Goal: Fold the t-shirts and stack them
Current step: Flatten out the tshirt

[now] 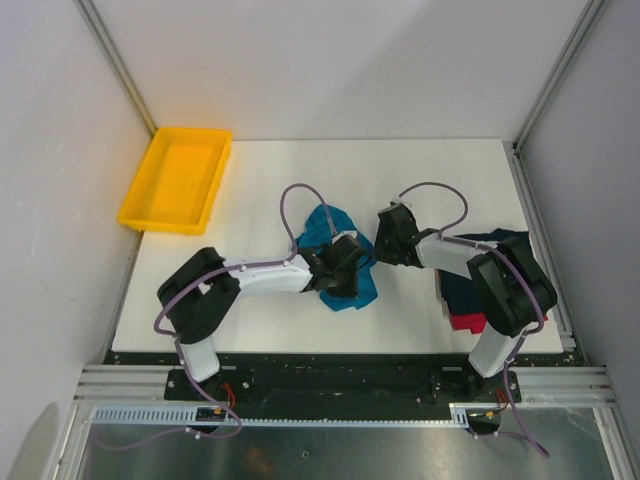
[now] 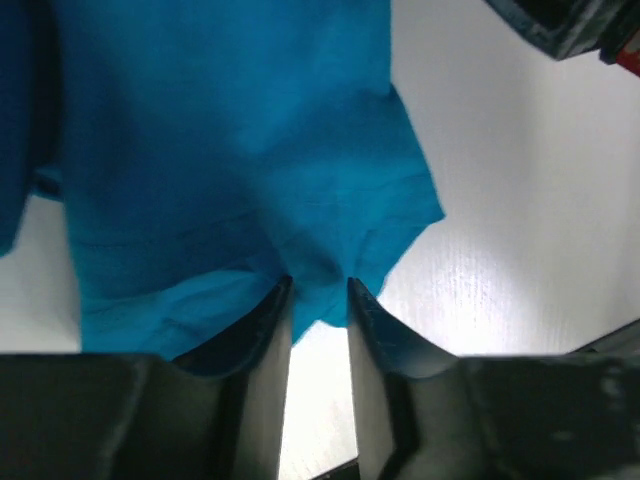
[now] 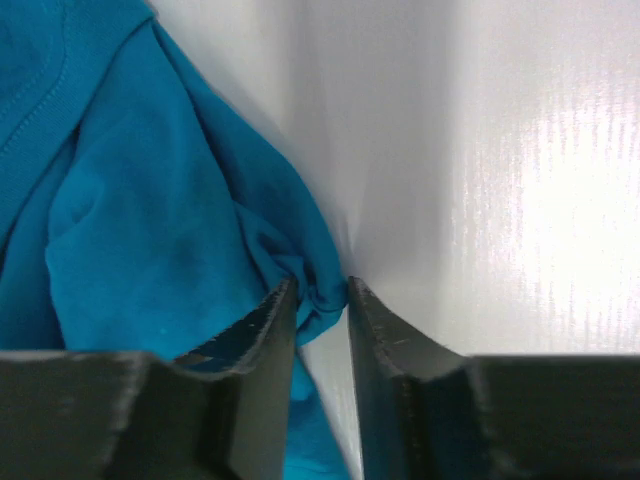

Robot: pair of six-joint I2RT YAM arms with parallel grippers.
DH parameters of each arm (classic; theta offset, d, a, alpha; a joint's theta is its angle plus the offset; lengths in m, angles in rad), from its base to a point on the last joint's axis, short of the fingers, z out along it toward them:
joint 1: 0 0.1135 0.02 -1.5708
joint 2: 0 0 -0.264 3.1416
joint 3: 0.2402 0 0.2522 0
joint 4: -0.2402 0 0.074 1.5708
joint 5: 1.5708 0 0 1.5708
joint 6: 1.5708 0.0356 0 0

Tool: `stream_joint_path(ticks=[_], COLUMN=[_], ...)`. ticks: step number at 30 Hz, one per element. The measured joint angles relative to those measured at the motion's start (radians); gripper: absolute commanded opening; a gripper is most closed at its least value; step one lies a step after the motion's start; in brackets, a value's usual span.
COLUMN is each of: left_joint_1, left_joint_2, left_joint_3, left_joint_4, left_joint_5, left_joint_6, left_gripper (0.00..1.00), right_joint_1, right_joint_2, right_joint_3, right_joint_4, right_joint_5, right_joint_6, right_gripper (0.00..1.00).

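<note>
Three shirts on the white table (image 1: 400,180): one teal-blue t-shirt (image 1: 322,228) bunched at the centre, one dark navy t-shirt (image 1: 462,285) over one red-pink t-shirt (image 1: 466,322) at the right edge. The left gripper (image 2: 320,292) is over the teal t-shirt and the right gripper (image 3: 320,295) closes on a teal fold. One yellow tray (image 1: 178,178) sits far left

Left arm (image 1: 265,275) and right arm (image 1: 460,255) reach inward, elbows bent; left gripper (image 2: 320,290) is over and right gripper (image 3: 318,292) closes on the teal-blue t-shirt (image 1: 322,228), jaws nearly closed.
</note>
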Motion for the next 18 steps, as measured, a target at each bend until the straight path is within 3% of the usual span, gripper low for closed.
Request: stream_joint_path(ticks=[3,5,10,15,18], left_joint_1=[0.000,0.003,0.066,0.279,0.365], left_joint_2=[-0.003,-0.023,-0.190,-0.472,-0.556], left_joint_3=[-0.014,-0.049,-0.190,-0.298,-0.306], left_joint_4=[0.004,0.005,-0.029,-0.068,-0.078], left_joint_5=[-0.053,-0.100,-0.177,-0.222,-0.216], left_joint_6=[-0.044,-0.075,-0.117,-0.106,-0.061], left_gripper=[0.06,0.02,0.00,0.00,0.03], right_joint_1=[-0.004,-0.007,-0.023,-0.064,-0.079], right_joint_2=[0.014,0.023,0.024,-0.053,-0.142], right_joint_3=[0.004,0.008,0.010,0.010,0.010], right_joint_4=[0.015,0.026,0.023,-0.068,-0.118], right_joint_5=[-0.016,-0.027,-0.038,-0.011,0.005], right_joint_6=[0.010,0.021,0.030,0.030,0.029], right_gripper=[0.05,0.01,0.00,0.00,0.00])
